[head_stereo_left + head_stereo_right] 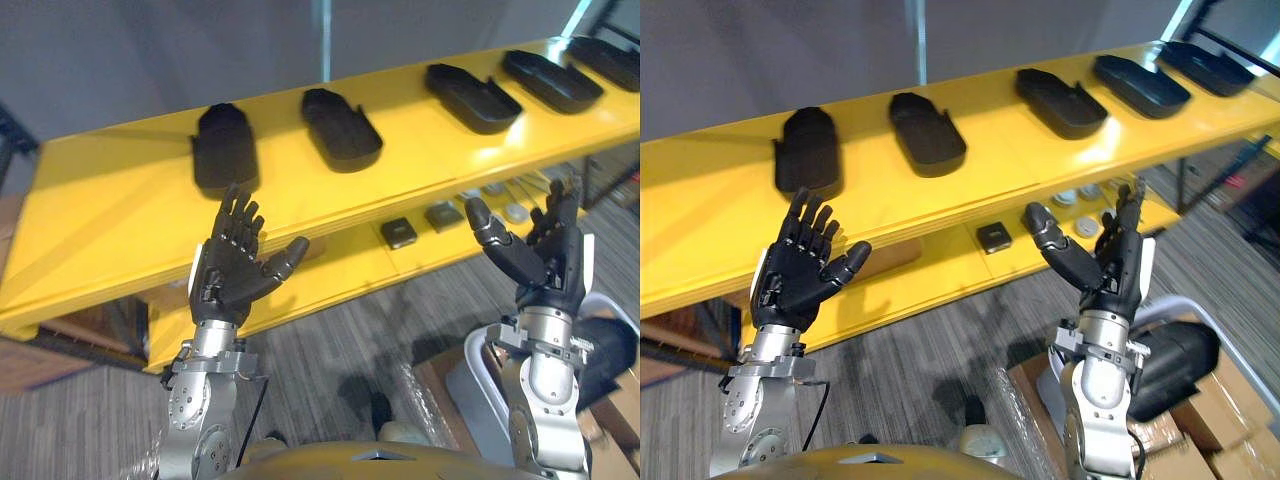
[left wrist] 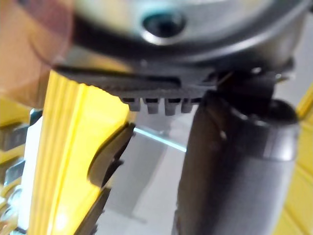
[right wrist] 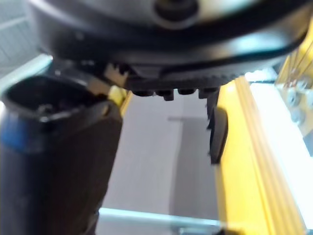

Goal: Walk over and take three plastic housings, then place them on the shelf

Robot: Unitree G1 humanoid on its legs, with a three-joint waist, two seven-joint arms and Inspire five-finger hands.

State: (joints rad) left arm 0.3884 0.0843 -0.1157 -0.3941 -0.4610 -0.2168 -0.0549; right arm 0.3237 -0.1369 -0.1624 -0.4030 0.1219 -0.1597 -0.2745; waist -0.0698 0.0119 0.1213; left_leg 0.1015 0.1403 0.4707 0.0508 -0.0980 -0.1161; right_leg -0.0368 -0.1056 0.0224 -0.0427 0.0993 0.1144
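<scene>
Five black housings (image 1: 341, 128) sat in a row on the yellow shelf (image 1: 110, 200). Nearer, left hand (image 1: 230, 272) and right hand (image 1: 540, 258) hovered, fingers (image 1: 240, 222) spread, both empty.

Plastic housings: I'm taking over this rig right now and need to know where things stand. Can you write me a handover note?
Hands: the left hand is open and empty, raised in front of the yellow shelf. The right hand is also open, empty and raised.
Things: five black plastic housings lie in a row on the shelf's top board.
Done: neither hand holds a housing. It cannot be told whether the robot placed any of the five.
Left: if this shelf is the pick-up spot, three are still to be taken. If not, the job may be finished.
</scene>
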